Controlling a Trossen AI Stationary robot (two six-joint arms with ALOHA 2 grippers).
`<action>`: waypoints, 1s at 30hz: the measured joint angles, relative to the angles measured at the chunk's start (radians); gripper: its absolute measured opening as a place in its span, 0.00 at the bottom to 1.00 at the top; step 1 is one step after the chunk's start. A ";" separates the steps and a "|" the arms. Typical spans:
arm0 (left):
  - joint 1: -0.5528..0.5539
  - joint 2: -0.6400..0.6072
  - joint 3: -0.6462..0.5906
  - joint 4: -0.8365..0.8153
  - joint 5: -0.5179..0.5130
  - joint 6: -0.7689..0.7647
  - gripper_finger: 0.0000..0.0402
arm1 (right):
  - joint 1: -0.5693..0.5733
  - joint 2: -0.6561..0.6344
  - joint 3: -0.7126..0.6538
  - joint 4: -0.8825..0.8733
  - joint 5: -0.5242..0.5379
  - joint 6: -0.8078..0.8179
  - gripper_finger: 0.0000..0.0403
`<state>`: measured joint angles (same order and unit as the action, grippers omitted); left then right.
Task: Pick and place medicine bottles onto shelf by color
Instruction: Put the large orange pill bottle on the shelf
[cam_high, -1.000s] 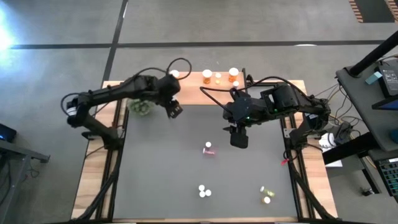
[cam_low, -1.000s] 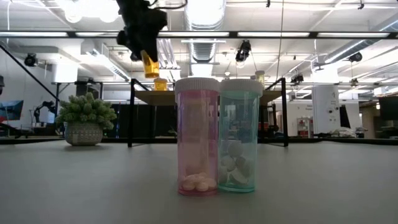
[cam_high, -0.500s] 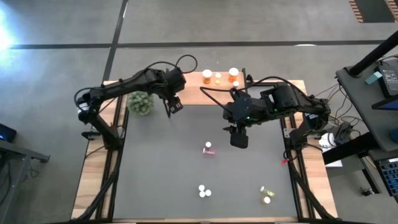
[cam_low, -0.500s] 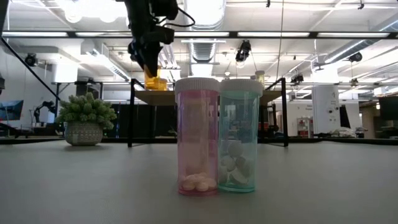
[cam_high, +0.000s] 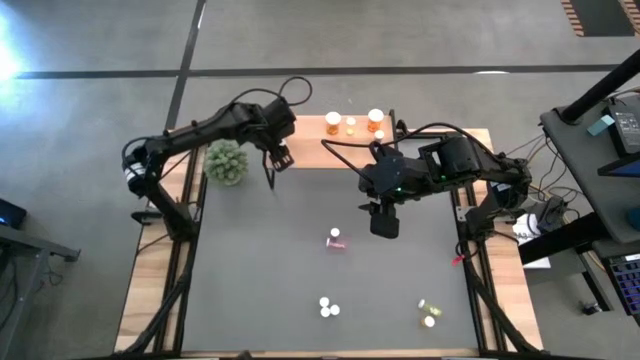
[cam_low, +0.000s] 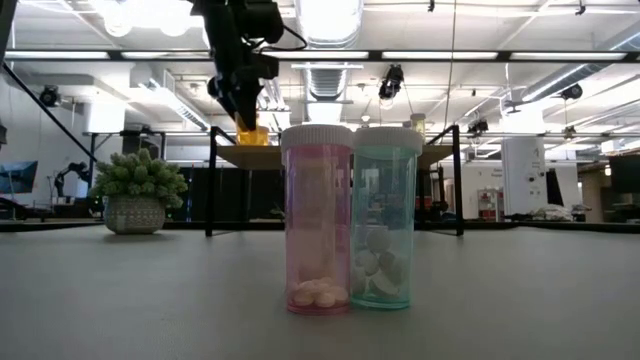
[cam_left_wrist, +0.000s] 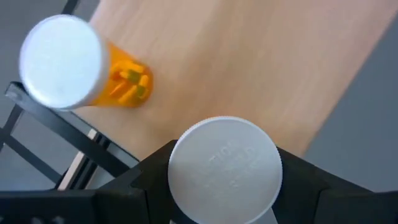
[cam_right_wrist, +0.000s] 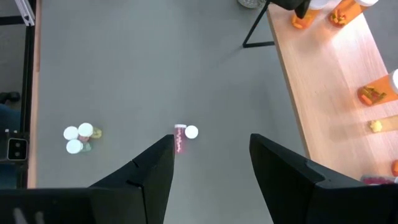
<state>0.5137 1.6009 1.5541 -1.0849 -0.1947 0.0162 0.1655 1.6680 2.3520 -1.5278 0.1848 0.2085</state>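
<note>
While the left arm reaches over the shelf (cam_high: 335, 127), high view shows its left pincer (cam_high: 280, 156) at the near left end. Low view: clamped on an orange bottle (cam_low: 246, 128). Left wrist view: white cap (cam_left_wrist: 225, 169) (embossing unreadable). Right pincer (cam_right_wrist: 211, 163) hovers apart over the worktop (cam_high: 300, 290).

On the light-wood shelf (cam_high: 310, 127) I see bottles with white caps standing upright: an orange one at its left end (cam_high: 282, 119), a larger orange one (cam_high: 333, 122), a small yellow one (cam_high: 351, 125) and another large orange one (cam_high: 375, 119) toward the right. On the grey mat a pink bottle (cam_high: 335, 240) lies on its side. Near the front edge, white-capped bottles (cam_high: 328, 307) stand together, and a yellow-green bottle (cam_high: 428, 311) lies further right.
</note>
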 joint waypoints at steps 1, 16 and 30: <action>0.006 0.000 -0.001 0.003 0.000 0.000 0.47 | 0.000 0.000 0.000 0.000 0.000 0.000 0.49; 0.047 0.000 -0.009 0.029 0.003 -0.008 0.47 | 0.000 0.000 0.000 0.000 0.000 0.000 0.49; 0.063 0.000 -0.024 0.077 0.029 -0.038 0.56 | 0.000 0.000 0.000 0.000 0.000 0.000 0.49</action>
<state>0.5770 1.6012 1.5303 -1.0083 -0.1658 -0.0215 0.1654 1.6680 2.3523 -1.5280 0.1848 0.2088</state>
